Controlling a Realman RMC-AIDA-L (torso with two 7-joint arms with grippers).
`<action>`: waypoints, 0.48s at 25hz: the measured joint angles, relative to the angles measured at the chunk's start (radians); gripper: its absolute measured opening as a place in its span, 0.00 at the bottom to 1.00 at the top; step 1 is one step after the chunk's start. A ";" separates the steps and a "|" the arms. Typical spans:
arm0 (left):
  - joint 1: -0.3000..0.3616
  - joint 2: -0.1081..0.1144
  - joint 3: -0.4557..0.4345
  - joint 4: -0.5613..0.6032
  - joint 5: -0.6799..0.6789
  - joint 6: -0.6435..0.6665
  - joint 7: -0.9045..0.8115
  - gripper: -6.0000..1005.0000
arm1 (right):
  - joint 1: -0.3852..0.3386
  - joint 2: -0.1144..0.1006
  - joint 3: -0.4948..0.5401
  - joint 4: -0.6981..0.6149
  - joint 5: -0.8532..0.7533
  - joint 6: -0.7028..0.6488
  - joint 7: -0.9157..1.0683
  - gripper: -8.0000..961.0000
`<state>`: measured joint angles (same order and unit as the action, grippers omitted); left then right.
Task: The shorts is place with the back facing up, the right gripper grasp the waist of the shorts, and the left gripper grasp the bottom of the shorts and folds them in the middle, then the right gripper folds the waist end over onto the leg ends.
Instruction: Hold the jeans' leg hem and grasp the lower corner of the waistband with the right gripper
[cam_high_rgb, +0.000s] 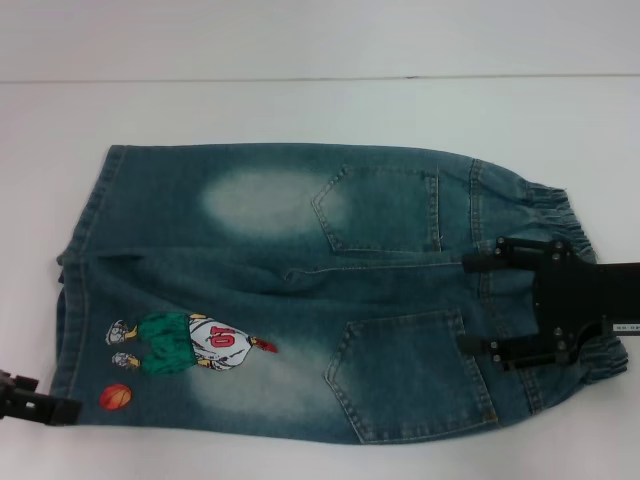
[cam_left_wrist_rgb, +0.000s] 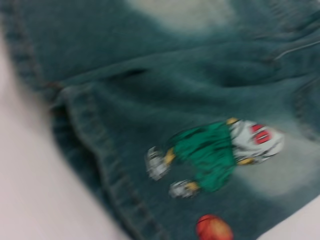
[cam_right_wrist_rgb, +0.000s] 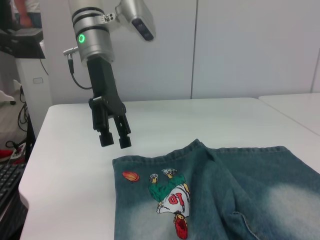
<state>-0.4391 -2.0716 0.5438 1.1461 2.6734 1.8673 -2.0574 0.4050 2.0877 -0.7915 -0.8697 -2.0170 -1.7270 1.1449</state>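
The right gripper reaches in level, fingers spread (a wide gap); the left gripper hangs raised, fingers parted.

Count at the white table: one garment, two grippers.

One pair of shorts is lying flat, showing two back pockets, one gathered waist, two leg hems along the bottom of the shorts, one cartoon player print and one orange basketball patch. Two black claws are showing, each with two fingers: one right gripper sitting over the waistband, its two fingers spread apart, and one left gripper hanging above the table beside the hems, fingers parted.
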 joint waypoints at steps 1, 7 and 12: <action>-0.002 -0.002 0.005 0.000 0.018 -0.016 -0.009 0.93 | 0.000 0.000 0.000 0.000 0.000 0.001 0.000 0.95; -0.008 -0.004 0.025 -0.008 0.052 -0.048 -0.032 0.93 | 0.001 0.000 0.001 -0.001 0.000 0.003 0.003 0.94; -0.016 -0.004 0.035 -0.033 0.082 -0.066 -0.046 0.93 | 0.004 0.000 0.002 -0.001 0.000 0.003 0.003 0.94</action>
<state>-0.4552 -2.0756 0.5786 1.1131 2.7550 1.8013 -2.1029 0.4094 2.0877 -0.7898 -0.8708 -2.0171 -1.7240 1.1483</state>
